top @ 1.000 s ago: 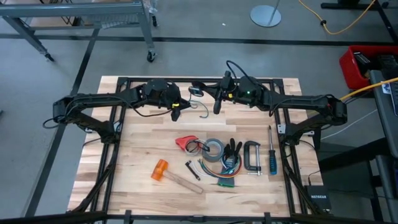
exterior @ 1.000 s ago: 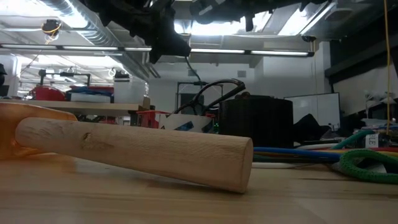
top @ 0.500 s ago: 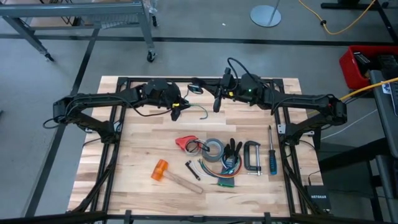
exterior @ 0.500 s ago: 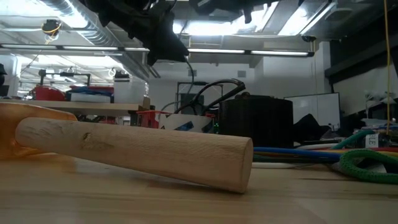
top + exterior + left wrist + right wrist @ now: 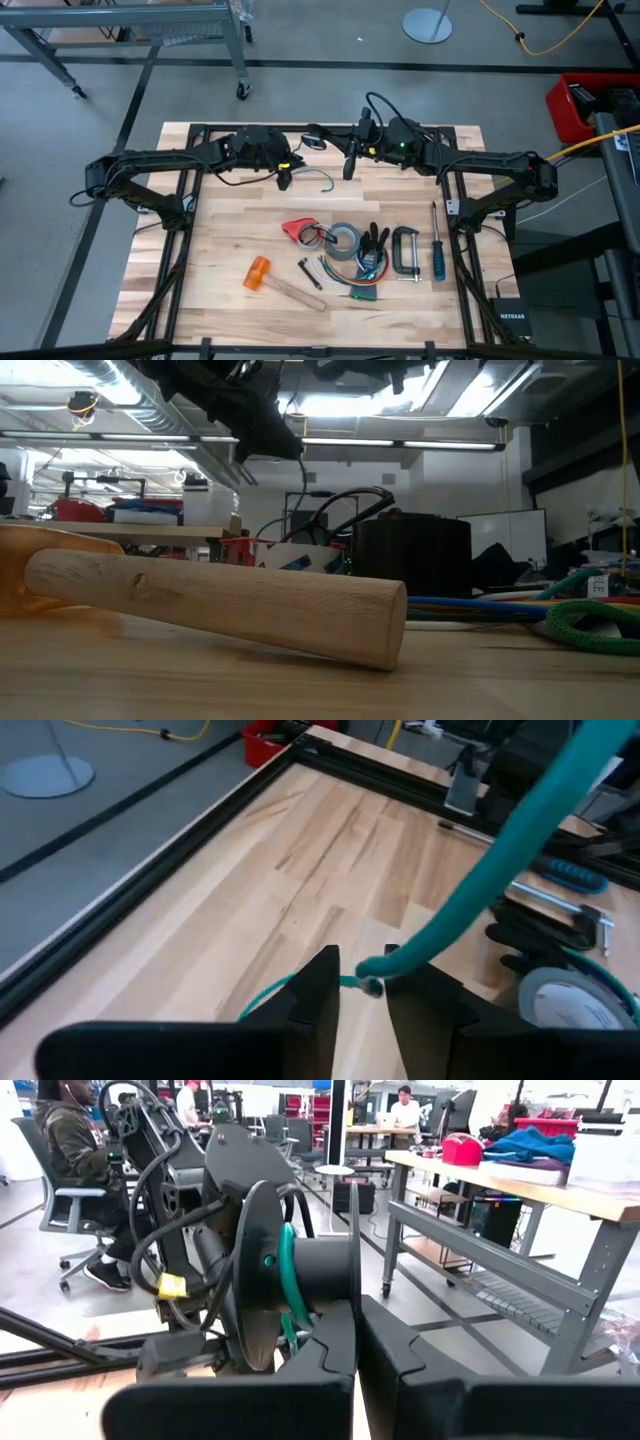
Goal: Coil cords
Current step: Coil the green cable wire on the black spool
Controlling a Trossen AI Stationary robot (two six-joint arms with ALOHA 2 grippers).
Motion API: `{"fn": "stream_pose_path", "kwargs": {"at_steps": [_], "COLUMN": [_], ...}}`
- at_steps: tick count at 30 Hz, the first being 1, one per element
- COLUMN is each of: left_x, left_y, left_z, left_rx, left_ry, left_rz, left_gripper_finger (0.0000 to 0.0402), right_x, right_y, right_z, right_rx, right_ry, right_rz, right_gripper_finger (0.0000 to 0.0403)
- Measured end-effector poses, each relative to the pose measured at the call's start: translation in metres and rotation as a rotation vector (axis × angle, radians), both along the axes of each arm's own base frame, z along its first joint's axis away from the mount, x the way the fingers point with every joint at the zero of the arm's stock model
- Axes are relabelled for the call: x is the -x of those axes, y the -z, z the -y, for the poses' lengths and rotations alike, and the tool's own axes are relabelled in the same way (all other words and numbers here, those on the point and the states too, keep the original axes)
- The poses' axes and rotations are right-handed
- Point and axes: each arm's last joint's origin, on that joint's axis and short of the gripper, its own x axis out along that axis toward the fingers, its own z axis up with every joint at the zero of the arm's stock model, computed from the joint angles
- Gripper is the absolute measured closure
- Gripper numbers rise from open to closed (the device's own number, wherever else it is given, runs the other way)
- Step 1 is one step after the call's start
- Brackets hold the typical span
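The cord [image 5: 480, 870] is thin and teal-green. It runs from my left gripper [image 5: 362, 990] across to a black spool [image 5: 270, 1270], where a few turns [image 5: 288, 1275] lie around the hub. A slack loop of the cord [image 5: 318, 178] hangs between the two grippers over the far middle of the table. My left gripper [image 5: 285, 178] is closing on the cord. My right gripper [image 5: 356, 152] is level and shut on the spool, right of the left gripper. Both are above the table [image 5: 230, 230]. My left gripper has the cord [image 5: 372, 984] between its two fingertips, the fingers slanting down and lying across it. From there one stretch rises toward the spool and a thinner stretch [image 5: 265, 1002] trails off below, clear of the table. My right gripper pinches the spool's nearer flange [image 5: 353, 1302] by its rim between its two fingers, coming at it level. The spool is held clear of the table, its hub lying crosswise to the fingers.
Near the table's middle and front lie a hammer [image 5: 275, 282] with an orange head, a red tool [image 5: 298, 230], a tape roll [image 5: 345, 240], a clamp [image 5: 405, 250], a screwdriver [image 5: 437, 250] and a bundle of coloured wires [image 5: 365, 290]. The hammer handle [image 5: 220, 600] fills the low view.
My left gripper has stayed in place and turned a little. The slack cord beside it has shifted and now hangs lower, showing in the low view as a line below the gripper.
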Motion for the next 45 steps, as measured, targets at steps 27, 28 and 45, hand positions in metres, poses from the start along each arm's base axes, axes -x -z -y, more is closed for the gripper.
{"fn": "stream_pose_path", "kwargs": {"at_steps": [27, 28, 45], "left_x": [-0.011, -0.014, -0.036], "left_y": [-0.008, -0.008, 0.013], "left_z": [0.008, 0.009, 0.012], "left_rx": [-0.052, -0.047, 0.149], "left_ry": [-0.064, -0.061, 0.03], "left_rz": [0.108, 0.122, 0.167], "left_gripper_finger": [0.0399, 0.0399, 0.0401], "right_x": [0.001, 0.0, -0.037], "right_y": [-0.012, -0.012, 0.026], "right_z": [0.006, 0.006, 0.018], "right_rx": [0.113, 0.119, 0.12], "right_ry": [0.212, 0.22, 0.318], "right_rz": [0.114, 0.117, 0.123], "right_gripper_finger": [0.0402, 0.0402, 0.0402]}}
